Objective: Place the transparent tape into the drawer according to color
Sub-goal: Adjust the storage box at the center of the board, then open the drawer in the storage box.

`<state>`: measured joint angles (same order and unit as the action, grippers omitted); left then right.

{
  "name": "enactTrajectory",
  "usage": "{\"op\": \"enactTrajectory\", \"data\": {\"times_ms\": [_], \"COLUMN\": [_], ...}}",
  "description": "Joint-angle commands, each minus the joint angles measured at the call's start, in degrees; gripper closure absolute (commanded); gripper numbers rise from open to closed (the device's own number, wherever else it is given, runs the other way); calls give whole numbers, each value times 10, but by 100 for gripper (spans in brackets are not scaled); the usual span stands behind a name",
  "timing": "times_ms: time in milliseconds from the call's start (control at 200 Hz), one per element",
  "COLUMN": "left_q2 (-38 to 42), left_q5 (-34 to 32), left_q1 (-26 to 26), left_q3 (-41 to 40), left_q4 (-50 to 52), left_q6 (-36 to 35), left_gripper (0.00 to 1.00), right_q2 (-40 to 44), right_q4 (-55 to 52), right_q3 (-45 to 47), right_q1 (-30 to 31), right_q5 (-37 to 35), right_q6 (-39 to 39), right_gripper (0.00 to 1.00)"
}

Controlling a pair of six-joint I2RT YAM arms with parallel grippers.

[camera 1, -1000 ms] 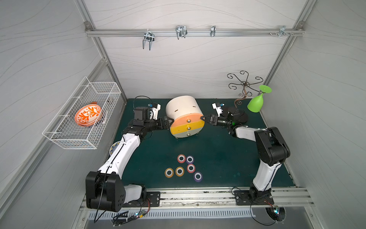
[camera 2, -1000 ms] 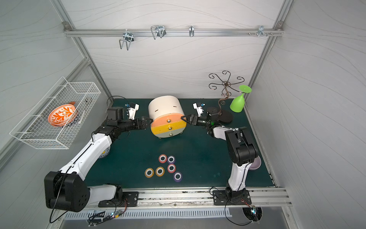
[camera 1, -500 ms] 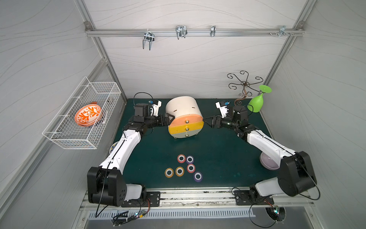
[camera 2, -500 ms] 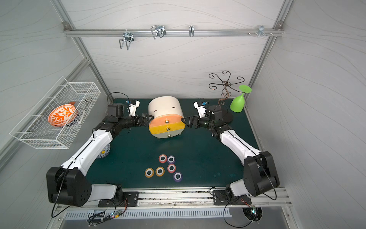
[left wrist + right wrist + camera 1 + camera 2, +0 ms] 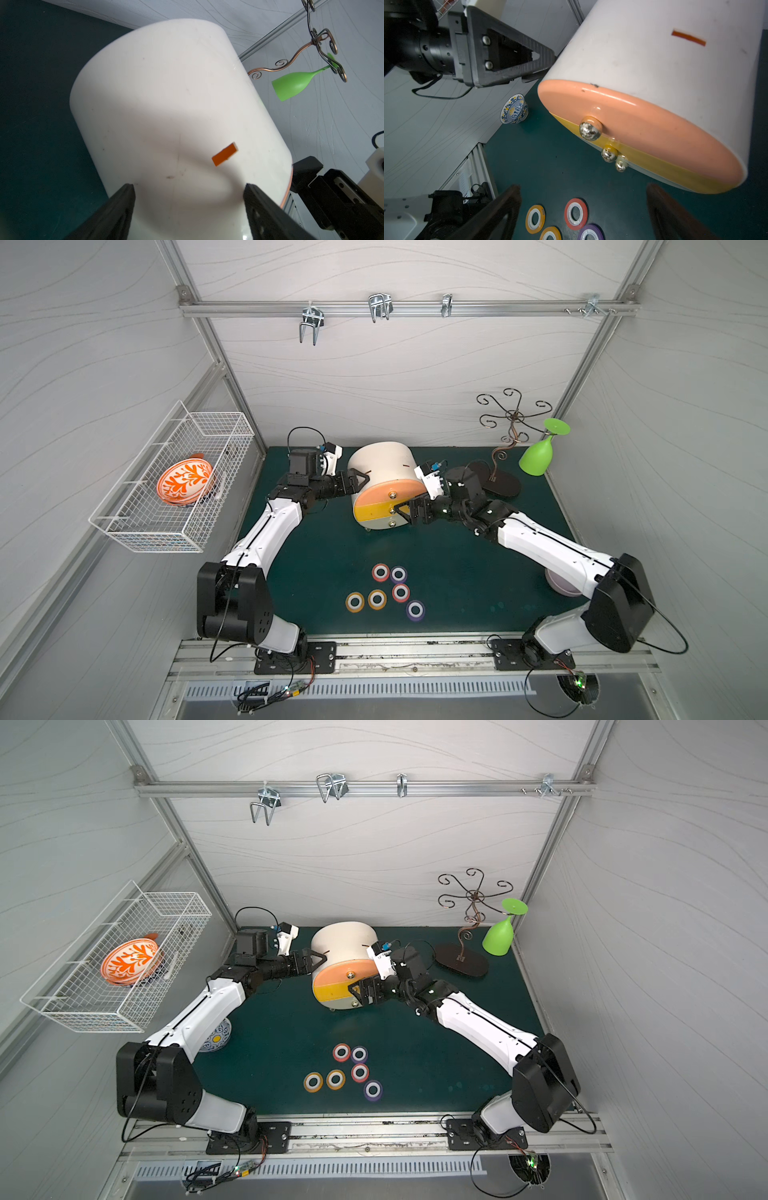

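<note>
The drawer unit (image 5: 382, 472) is a cream drum lying on its side, with a peach drawer front (image 5: 643, 124) above a yellow front (image 5: 374, 509) and a pale front, each with a metal knob (image 5: 589, 129). All look closed. The transparent tape rolls lie flat on the green mat near the front: two red (image 5: 380, 572) (image 5: 400, 592), two purple (image 5: 398, 573) (image 5: 415, 609) and two orange (image 5: 377, 599) (image 5: 354, 602). My left gripper (image 5: 360, 481) (image 5: 189, 187) is open, its fingers against the drum's left wall. My right gripper (image 5: 401, 510) (image 5: 583, 189) is open and empty, in front of the right half of the drawer fronts.
A wire basket (image 5: 137, 526) on the left wall holds an orange-patterned bowl (image 5: 185, 481). A blue patterned bowl (image 5: 216, 1040) sits by the left arm. A copper stand (image 5: 498, 481) with a hanging green glass (image 5: 538, 456) is at the back right. A pale bowl (image 5: 561, 589) lies under the right arm.
My right arm has swung out from the back right, and its gripper now sits at the drawer fronts. My left gripper has moved in against the drum's left wall.
</note>
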<state>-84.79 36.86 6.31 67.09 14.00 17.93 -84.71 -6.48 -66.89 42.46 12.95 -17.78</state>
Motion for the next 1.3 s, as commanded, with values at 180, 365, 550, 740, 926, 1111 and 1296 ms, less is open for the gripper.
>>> {"op": "enactTrajectory", "data": {"times_ms": [180, 365, 550, 740, 926, 1111, 1296], "left_q2": [15, 12, 8, 6, 6, 5, 3], "left_q5": [-6, -7, -9, -10, -10, -10, -7], "left_q1": [29, 30, 29, 29, 30, 30, 29], "left_q3": [-2, -8, -9, -8, -7, -6, -5], "left_q4": [-16, -15, -14, -10, -6, -1, 1], "left_q6": [1, 1, 1, -2, -4, -7, -9], "left_gripper": [14, 15, 15, 15, 16, 16, 17], "right_q2": [-52, -62, -74, -88, -107, -113, -121], "right_q4": [-60, -62, -69, -73, -85, -92, -89], "right_q3": [-62, -73, -92, -111, -133, -140, -142], "right_q1": [32, 40, 48, 61, 67, 72, 75], "right_q5": [-114, -140, -162, -181, -195, -227, -240], "right_q6": [-47, -68, -78, -82, -88, -92, -92], "right_gripper": [21, 28, 37, 43, 50, 59, 61]}}
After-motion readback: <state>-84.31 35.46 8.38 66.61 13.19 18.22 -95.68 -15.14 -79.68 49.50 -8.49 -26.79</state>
